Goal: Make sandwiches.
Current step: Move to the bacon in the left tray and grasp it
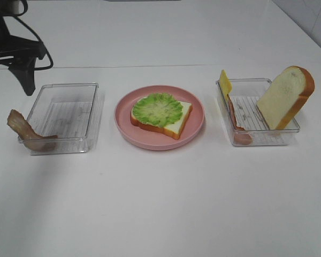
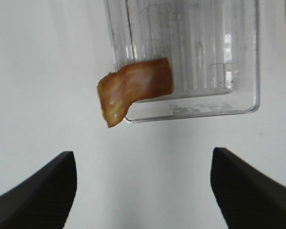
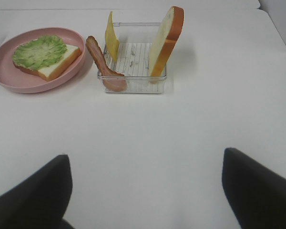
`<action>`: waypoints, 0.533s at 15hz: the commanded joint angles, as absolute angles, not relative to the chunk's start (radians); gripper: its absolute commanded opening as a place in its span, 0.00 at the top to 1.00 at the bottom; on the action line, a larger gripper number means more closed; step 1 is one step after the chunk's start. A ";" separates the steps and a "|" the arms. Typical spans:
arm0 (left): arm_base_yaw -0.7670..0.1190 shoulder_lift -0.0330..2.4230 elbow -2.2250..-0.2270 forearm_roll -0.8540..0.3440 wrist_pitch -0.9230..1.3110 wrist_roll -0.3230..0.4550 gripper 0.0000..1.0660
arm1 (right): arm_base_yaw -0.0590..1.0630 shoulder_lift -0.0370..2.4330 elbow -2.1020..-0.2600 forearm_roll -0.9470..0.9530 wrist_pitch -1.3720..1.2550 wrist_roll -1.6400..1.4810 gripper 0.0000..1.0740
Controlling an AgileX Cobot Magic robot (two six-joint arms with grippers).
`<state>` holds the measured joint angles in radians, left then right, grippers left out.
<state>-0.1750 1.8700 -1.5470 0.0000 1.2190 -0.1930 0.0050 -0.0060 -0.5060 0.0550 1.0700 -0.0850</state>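
Note:
A bread slice [image 1: 174,123] topped with green lettuce [image 1: 158,108] lies on the round pink plate [image 1: 195,131] in the middle. A brown bacon strip [image 1: 21,128] hangs over the front left corner of the left clear tray [image 1: 69,115]; it also shows in the left wrist view [image 2: 133,88]. My left gripper [image 2: 143,191] is open and empty. The right tray [image 1: 267,136] holds yellow cheese [image 1: 224,83], a pink ham strip [image 1: 236,120] and an upright bread slice [image 1: 286,96]. My right gripper [image 3: 145,191] is open and empty, well short of that tray [image 3: 133,83].
The black left arm [image 1: 16,53] sits at the table's back left corner. The table is white, with bare surface in front of the trays and plate. The right arm does not show in the exterior high view.

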 commanded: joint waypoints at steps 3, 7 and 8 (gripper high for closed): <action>-0.115 1.861 -1.415 0.009 1.203 -0.222 0.31 | 0.002 -0.017 -0.504 0.056 1.063 -0.076 0.25; -0.104 1.865 -1.324 0.000 0.996 -0.233 0.31 | 0.002 -0.017 -0.504 0.056 1.063 -0.076 0.25; -0.104 1.870 -1.324 0.000 0.955 -0.233 0.32 | 0.002 -0.017 -0.504 0.056 1.063 -0.076 0.25</action>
